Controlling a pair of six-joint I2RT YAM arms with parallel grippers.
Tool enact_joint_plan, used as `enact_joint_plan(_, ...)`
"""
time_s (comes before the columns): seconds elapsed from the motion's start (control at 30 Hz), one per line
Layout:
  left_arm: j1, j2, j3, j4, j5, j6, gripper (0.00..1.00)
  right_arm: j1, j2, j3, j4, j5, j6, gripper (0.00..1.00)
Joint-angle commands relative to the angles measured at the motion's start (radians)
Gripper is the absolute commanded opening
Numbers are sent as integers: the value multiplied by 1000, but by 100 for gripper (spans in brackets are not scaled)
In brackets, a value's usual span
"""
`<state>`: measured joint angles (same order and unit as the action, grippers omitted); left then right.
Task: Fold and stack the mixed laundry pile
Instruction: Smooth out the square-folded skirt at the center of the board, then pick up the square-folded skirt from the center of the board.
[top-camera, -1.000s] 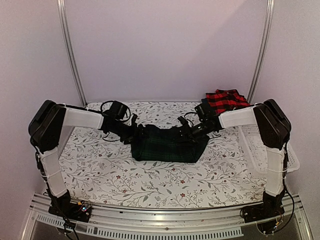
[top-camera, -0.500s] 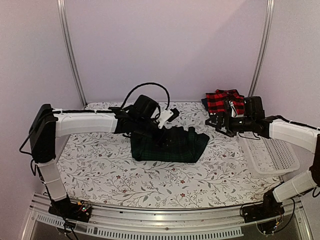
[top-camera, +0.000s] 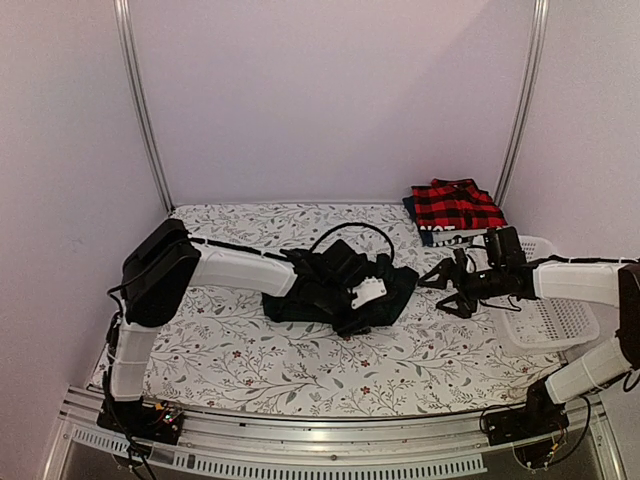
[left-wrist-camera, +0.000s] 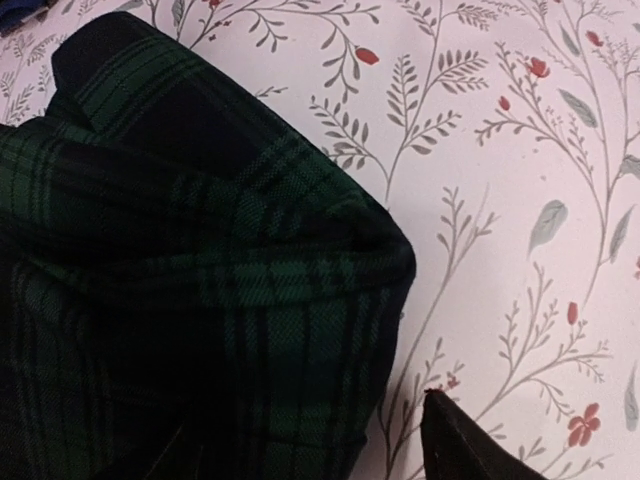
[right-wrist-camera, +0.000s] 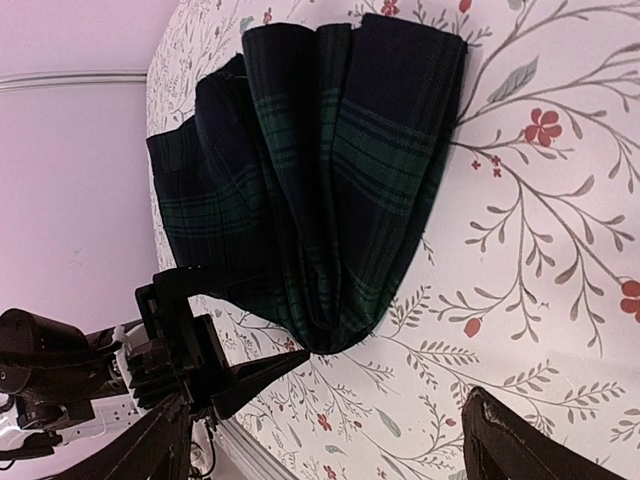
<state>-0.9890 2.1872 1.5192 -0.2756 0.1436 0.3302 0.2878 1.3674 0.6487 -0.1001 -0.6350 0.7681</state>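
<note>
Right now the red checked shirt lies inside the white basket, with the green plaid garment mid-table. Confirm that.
Not inside. The red checked shirt lies on a navy folded garment behind the white basket; the top view shows it. The green plaid garment is mid-table.

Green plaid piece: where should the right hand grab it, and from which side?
Grip the right end of the green plaid garment, where the folded layers bunch into one thick edge. Come from the right, low over the tablecloth: that end faces the open right hand, while the left arm lies across the middle.
</note>
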Motion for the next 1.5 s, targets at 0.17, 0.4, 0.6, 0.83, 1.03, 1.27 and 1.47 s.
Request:
enact_joint_plan(0.17,-39,85,100,28,-54,29,25,64,135,-9,83,-46,138,97)
enact_joint_plan(0.4,-15,20,89,84,101,-54,3,144,314,37,260,-69,263,99)
enact_joint_plan(0.6,-9,-24,25,123,142,-71,1,171,452,94,370,-94,328,99)
enact_joint_plan(0.83,-7,-74,-41,174,153,-68,1,214,594,224,372,-132,351,90)
enact_joint_plan(1.03,-4,-97,-67,211,148,-73,4,258,667,280,361,-94,385,62)
enact_joint_plan(1.27,69,-204,-91,162,128,-352,53,259,675,369,209,3,276,1)
enact_joint_plan(1.47,245,-529,-485,257,163,-785,85,258,668,534,-76,111,37,0)
